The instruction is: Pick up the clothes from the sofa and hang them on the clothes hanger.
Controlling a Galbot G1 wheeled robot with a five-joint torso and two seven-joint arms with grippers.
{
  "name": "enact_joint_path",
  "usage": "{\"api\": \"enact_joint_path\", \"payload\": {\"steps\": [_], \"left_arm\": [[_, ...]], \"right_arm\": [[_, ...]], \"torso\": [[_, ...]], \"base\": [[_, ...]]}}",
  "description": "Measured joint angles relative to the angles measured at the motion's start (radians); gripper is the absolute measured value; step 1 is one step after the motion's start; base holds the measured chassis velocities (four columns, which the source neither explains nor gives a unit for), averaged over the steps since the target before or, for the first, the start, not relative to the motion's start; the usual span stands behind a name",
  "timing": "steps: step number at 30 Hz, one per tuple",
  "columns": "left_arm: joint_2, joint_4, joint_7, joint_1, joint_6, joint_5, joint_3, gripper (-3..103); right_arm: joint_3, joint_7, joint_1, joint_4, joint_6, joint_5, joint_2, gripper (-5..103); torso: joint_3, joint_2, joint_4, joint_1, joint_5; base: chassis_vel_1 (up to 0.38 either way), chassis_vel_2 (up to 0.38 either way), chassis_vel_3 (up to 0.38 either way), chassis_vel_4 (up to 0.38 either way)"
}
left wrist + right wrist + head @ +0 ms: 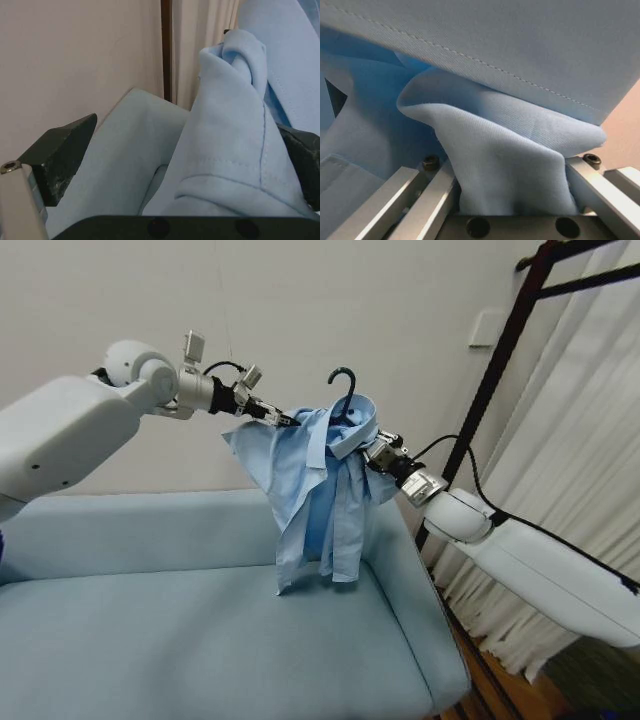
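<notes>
Chief worry: cloth sliding out of a pinch. Left fingers (285, 422) open around a fold at the shoulder of the shirt (318, 495), right fingers (376, 452) clamped on a bunch just under the collar. Smooth, thin weave and only a small bite on the right side, so a sharp tug could likely strip that one hold and drop the garment back on the sofa (200, 640).

Second worry: the hanger (345, 388) carried by nothing but the shirt around it. Hook standing up between the two sets of fingers, free in the air. Any tilt or uneven pull could probably tip the hanger out through the neck opening. Also a fair way to go to the dark rack (497, 365), well beyond the right fingers, with loose tails dangling below and apt to swing or snag.

Shirt: pale blue, light woven cotton by the look, fine diagonal rib, neat stitched hems, soft rounded folds where squeezed, long limp drapes underneath. Hanger: thin, black, hard, curved hook. Sofa: matte pale blue upholstery, broad flat cushion, rounded edge. Rack: slim straight dark bars. Left pair dark and blocky, right pair silvery metal bars.
</notes>
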Motion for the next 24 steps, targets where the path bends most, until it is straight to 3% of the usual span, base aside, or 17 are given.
{"api": "enact_joint_path", "payload": {"steps": [2,5,8,9,14,17,24], "left_arm": [[-0.009,0.004,0.008,-0.004,-0.001,0.002,0.004,103],[-0.016,0.002,0.015,-0.005,-0.001,0.003,0.006,97],[-0.019,-0.012,0.012,-0.004,-0.001,0.000,0.016,81],[-0.019,-0.012,0.012,-0.004,-0.001,0.000,0.016,81],[-0.025,-0.033,-0.047,0.000,0.007,-0.031,0.034,59],[-0.037,-0.028,-0.053,0.003,0.007,-0.040,0.033,54],[-0.060,-0.006,-0.060,0.019,0.005,-0.051,0.023,22]], "right_arm": [[-0.001,0.000,-0.002,0.004,0.000,0.001,-0.005,10],[-0.001,0.003,-0.004,0.008,0.000,0.003,-0.012,10],[-0.001,0.004,-0.003,0.010,0.000,0.011,-0.020,10],[-0.001,0.004,-0.003,0.010,0.000,0.011,-0.020,10],[-0.001,0.004,-0.001,0.001,-0.002,0.018,-0.020,10],[-0.001,0.004,0.000,-0.003,-0.002,0.017,-0.019,10],[-0.003,0.006,-0.002,-0.022,0.002,0.015,-0.008,10]], "torso": [[0.000,0.000,-0.0001,0.000,0.0001],[0.000,0.000,-0.0003,0.000,0.0000],[0.000,0.000,-0.0002,0.000,0.0000],[0.000,0.000,-0.0002,0.000,0.0000],[0.000,0.000,0.0000,0.000,0.0000],[0.000,0.000,-0.0001,0.000,0.0000],[0.000,0.000,-0.0002,0.000,0.0001]], "base": [[0.000,0.000,0.000,0.000],[0.000,0.000,0.000,0.000],[0.000,0.000,0.000,0.000],[0.000,0.000,0.000,0.000],[0.000,0.000,0.000,0.000],[0.000,0.000,0.000,0.000],[0.000,0.000,0.000,0.000]]}}
